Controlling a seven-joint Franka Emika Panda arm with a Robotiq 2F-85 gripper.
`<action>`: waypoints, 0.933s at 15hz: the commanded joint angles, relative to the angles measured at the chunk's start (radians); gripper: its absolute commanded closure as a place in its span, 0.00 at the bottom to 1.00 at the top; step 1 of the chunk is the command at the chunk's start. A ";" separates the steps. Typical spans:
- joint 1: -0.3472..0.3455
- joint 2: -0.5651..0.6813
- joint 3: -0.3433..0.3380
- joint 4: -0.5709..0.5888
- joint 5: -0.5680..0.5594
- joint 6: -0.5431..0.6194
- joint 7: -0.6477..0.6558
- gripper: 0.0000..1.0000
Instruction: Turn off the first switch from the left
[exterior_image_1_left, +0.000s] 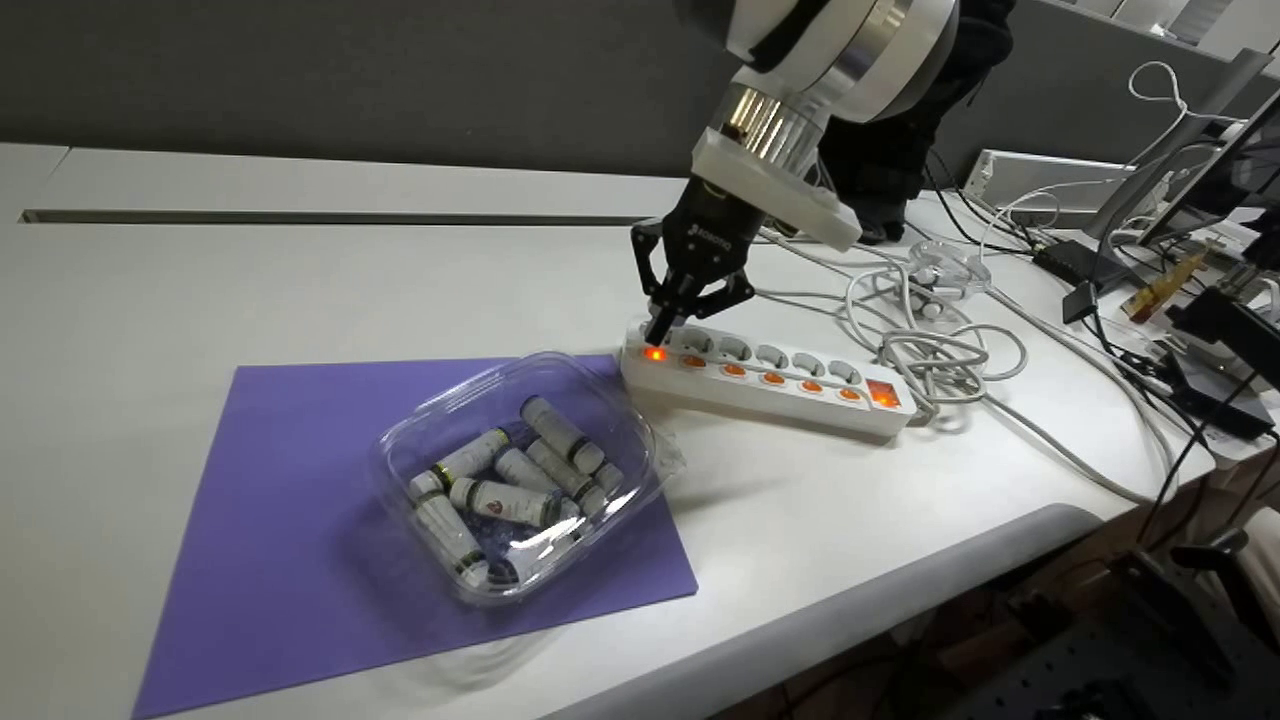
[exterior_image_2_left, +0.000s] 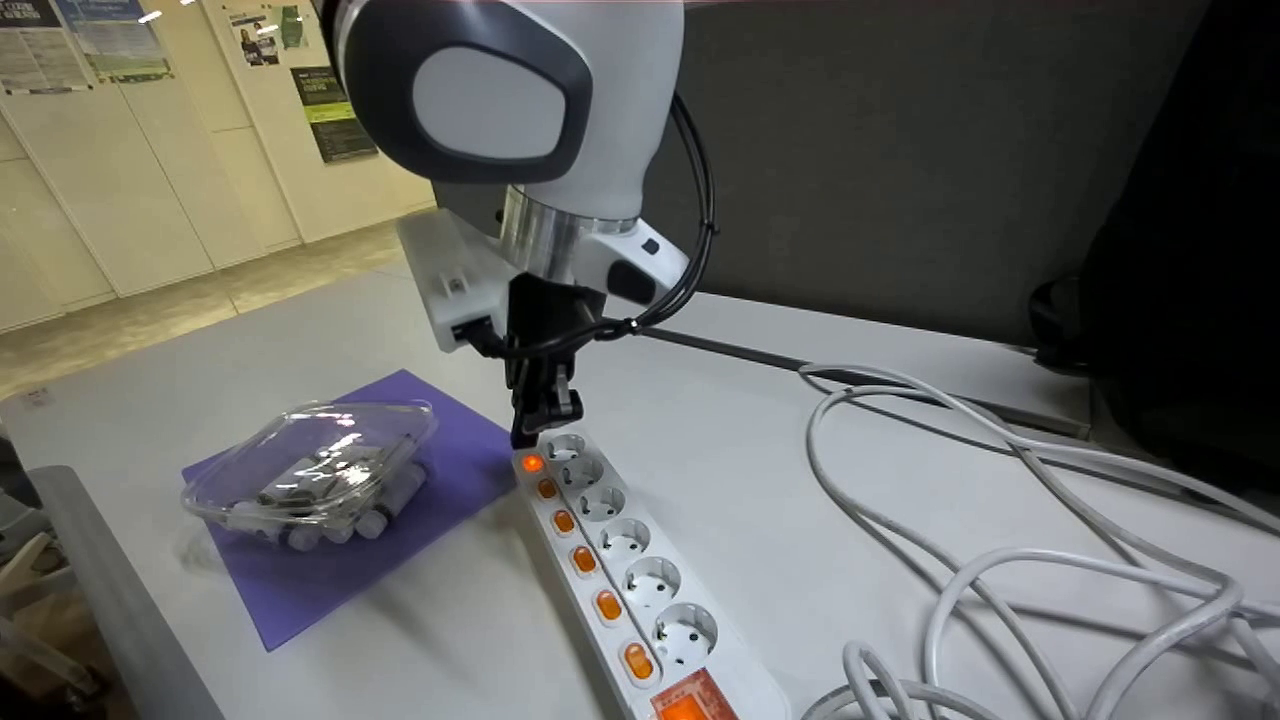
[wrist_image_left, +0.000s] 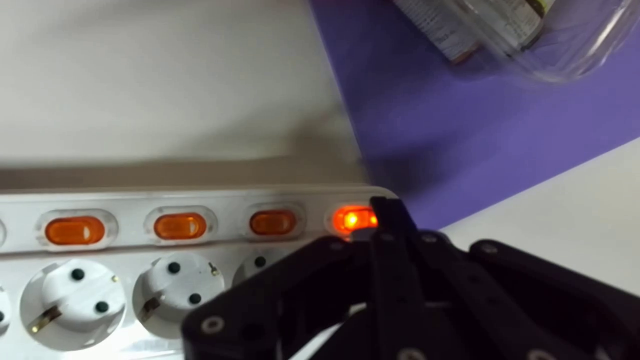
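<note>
A long white power strip (exterior_image_1_left: 740, 398) lies on the table with a row of orange-red rocker switches beside its sockets. The endmost one, the first switch from the left (wrist_image_left: 351, 219), glows bright orange, while the neighbouring switch (wrist_image_left: 273, 222) is unlit. Pointing down at that end of the strip, my gripper (exterior_image_1_left: 657, 335) is shut with nothing between its fingers. In the wrist view its fingertips (wrist_image_left: 390, 210) cover the outer end of the lit switch. Contact between fingertips and switch cannot be made out. The lit switch (exterior_image_2_left: 532, 463) also shows just below the fingertips in an exterior view.
A clear plastic tub (exterior_image_1_left: 460, 397) with several small tubes rests on a purple sheet (exterior_image_1_left: 300, 540) beside the strip's lit end. Loose white cables (exterior_image_1_left: 945, 360) spread past the opposite end. A larger red main switch (exterior_image_2_left: 688, 705) lights up there. A grey partition (exterior_image_1_left: 350, 80) stands behind.
</note>
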 joint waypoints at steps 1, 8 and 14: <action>0.001 -0.013 -0.002 -0.014 -0.015 0.005 0.034 1.00; 0.007 -0.017 -0.012 -0.032 -0.024 0.020 0.060 1.00; 0.002 -0.004 -0.014 -0.033 -0.019 0.027 0.069 1.00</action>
